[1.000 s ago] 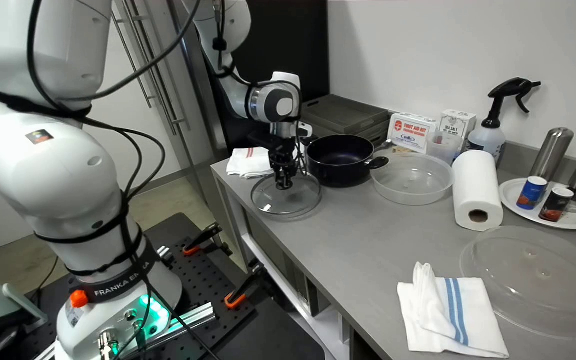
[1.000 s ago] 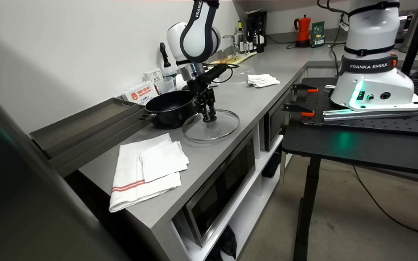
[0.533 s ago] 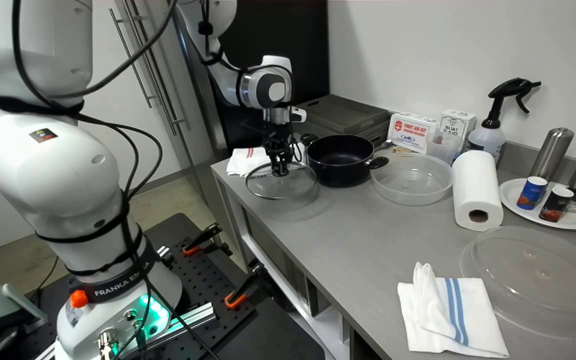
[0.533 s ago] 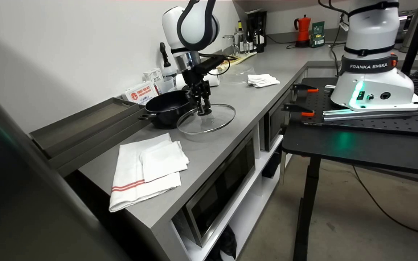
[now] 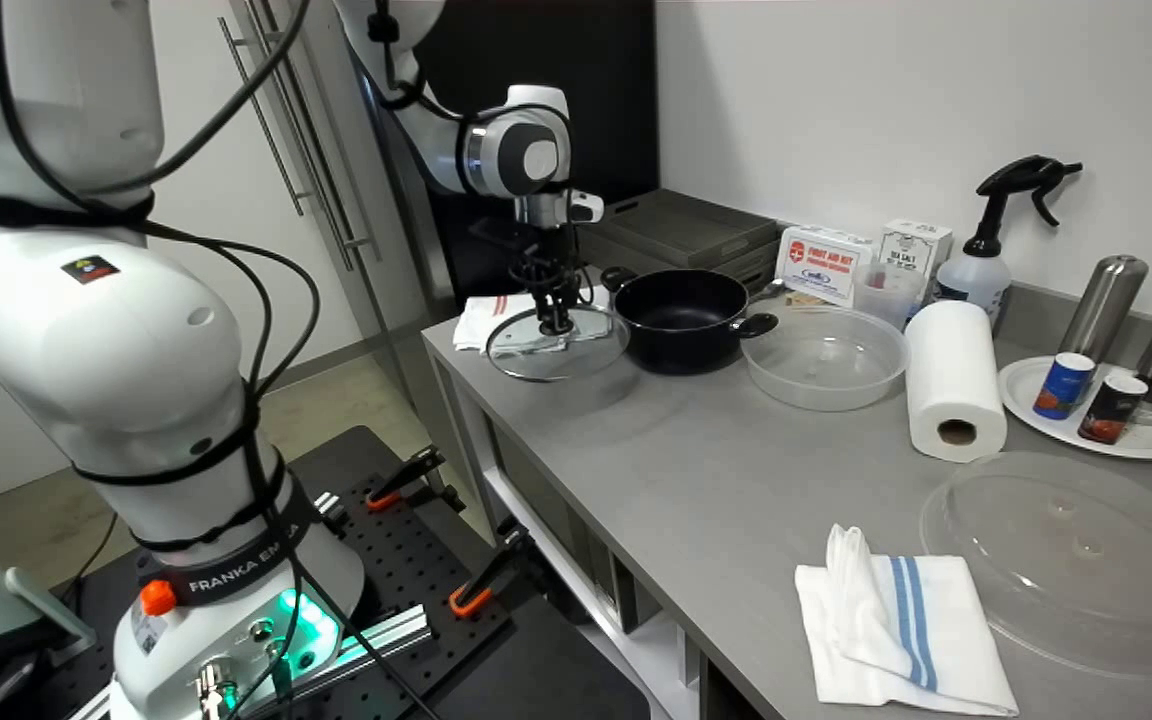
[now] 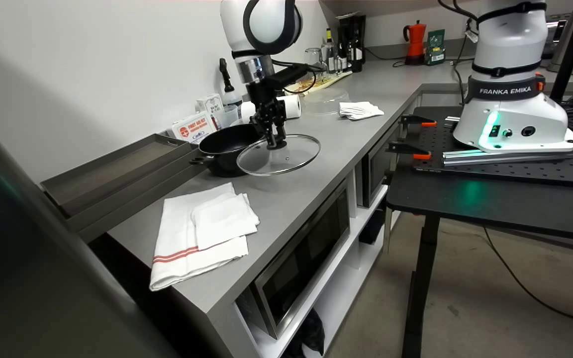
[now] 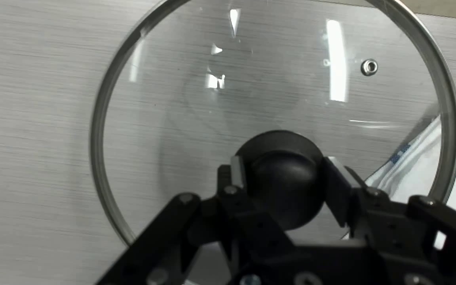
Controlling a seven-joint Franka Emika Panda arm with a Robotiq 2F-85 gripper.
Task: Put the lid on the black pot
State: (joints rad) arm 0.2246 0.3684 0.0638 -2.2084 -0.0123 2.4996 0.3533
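Observation:
The lid (image 5: 581, 362) is a round clear glass disc with a metal rim, held in the air over the counter beside the pot. My gripper (image 7: 285, 174) is shut on its dark centre knob (image 7: 287, 194), with one finger on each side. In an exterior view the lid (image 6: 294, 160) looks slightly tilted, and its edge overlaps part of the pot from that angle. The black pot (image 5: 681, 352) stands uncovered on the counter with its dark inside showing. One pot handle (image 5: 756, 325) points toward the clear bowl.
A clear bowl (image 5: 826, 385) sits just past the pot. Stacked grey trays (image 6: 117, 174) lie along the wall. A folded towel with red stripes (image 6: 197, 248) rests near the counter's end, partly seen through the lid. A paper towel roll (image 5: 951, 380) lies beyond the bowl.
The gripper has risen, and the lid has come up off the counter with it, drifting slightly toward the towel's end. The pot has stayed where it was.

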